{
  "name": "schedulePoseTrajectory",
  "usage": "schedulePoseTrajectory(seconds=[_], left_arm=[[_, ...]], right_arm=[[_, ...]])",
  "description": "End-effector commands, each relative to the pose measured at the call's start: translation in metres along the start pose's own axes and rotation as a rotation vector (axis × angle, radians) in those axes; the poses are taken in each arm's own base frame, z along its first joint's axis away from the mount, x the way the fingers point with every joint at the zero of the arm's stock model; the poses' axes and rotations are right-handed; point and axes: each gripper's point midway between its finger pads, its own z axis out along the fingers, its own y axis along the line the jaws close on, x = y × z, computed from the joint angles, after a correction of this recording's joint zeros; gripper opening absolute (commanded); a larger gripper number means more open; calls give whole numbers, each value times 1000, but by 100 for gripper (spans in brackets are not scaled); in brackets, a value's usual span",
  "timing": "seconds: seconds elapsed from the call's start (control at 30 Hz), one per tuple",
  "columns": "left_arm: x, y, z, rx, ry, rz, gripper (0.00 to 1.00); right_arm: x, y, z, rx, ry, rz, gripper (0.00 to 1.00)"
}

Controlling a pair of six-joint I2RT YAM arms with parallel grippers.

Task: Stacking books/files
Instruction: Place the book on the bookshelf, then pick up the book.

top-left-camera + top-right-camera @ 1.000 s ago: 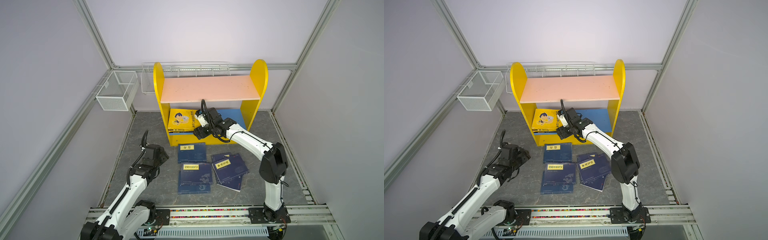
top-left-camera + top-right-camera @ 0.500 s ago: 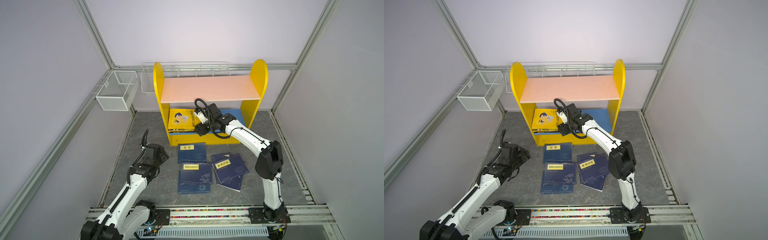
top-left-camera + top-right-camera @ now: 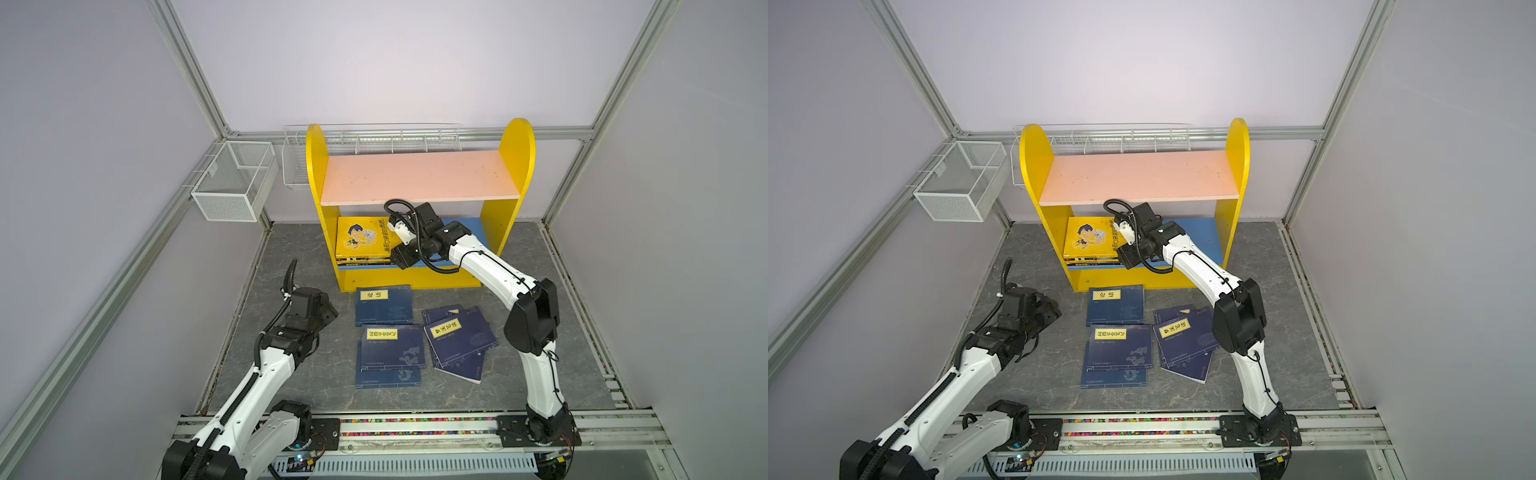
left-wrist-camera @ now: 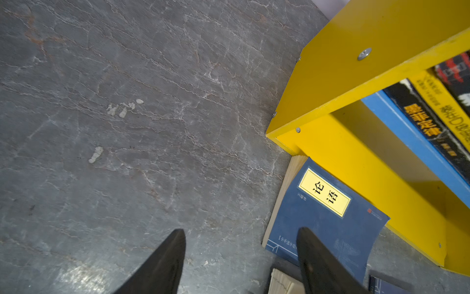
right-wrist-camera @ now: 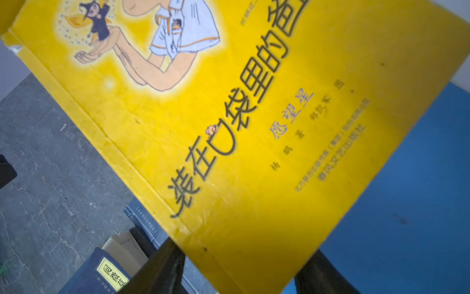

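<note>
In the yellow bookshelf (image 3: pixel 316 174) at frame centre, a stack (image 3: pixel 361 261) topped by a yellow cartoon-boy paperback (image 3: pixel 357 241) lies on the blue lower board (image 5: pixel 419 203), its corner between my right jaws, whether gripped I cannot tell; navy yellow-labelled paperbacks (image 3: pixel 384 307) lie below on the grey table (image 3: pixel 291 249), my left jaws wide apart.

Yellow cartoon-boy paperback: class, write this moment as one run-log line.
right claw: astride yellow cartoon-boy paperback atop book stack on blue lower shelf, grip unclear | left claw: open, empty | navy paperbacks: flat on grey marbled floor
</note>
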Motion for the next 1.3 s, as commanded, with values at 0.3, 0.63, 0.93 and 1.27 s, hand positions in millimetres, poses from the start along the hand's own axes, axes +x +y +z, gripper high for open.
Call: schedulePoseTrajectory(seconds=[0.3, 0.63, 0.93, 1.27], left_arm=[[-9, -12, -3, 41, -14, 87, 70], [9, -42, 5, 149, 90, 237, 69], [74, -58, 15, 151, 379, 487, 69], [126, -62, 20, 145, 563, 612, 66]], right_arm=[[-17, -22, -47, 176, -249, 78, 85], [89, 16, -86, 57, -142, 150, 86], [225, 135, -49, -378, 305, 101, 84], [267, 126, -25, -376, 480, 236, 81]])
